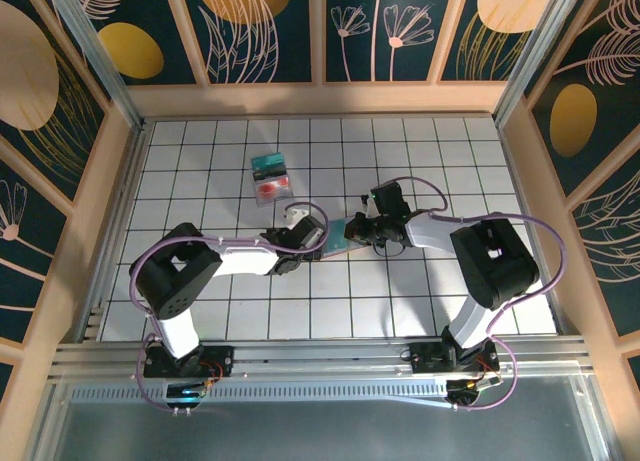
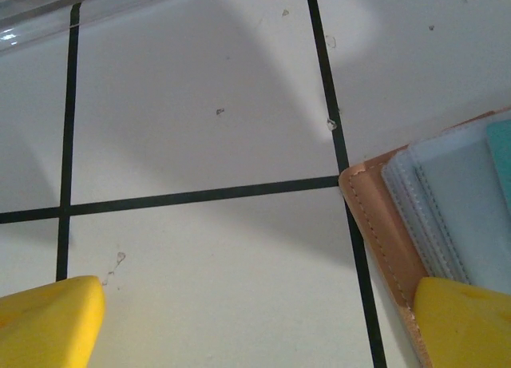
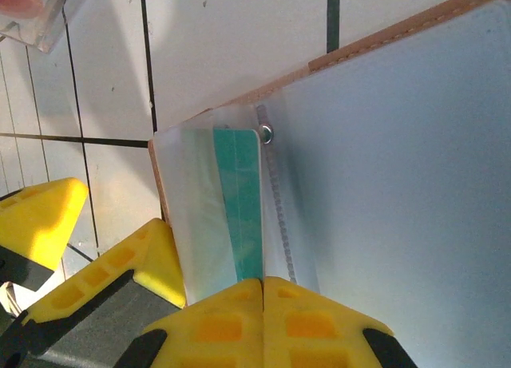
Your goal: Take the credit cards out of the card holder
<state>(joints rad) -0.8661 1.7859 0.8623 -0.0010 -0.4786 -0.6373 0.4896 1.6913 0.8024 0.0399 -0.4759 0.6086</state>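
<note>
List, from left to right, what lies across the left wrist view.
Going rightward: yellow fingertip → white tiled table → tan edge of the card holder → greyish-blue pockets → teal card at the frame's right border.

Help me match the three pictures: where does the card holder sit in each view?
Top external: card holder near the picture's centre, mid-table.
Left wrist: its tan corner at the right edge, low.
Right wrist: open, across the right and centre.
Shared landmark: the black grid lines of the white table.
</note>
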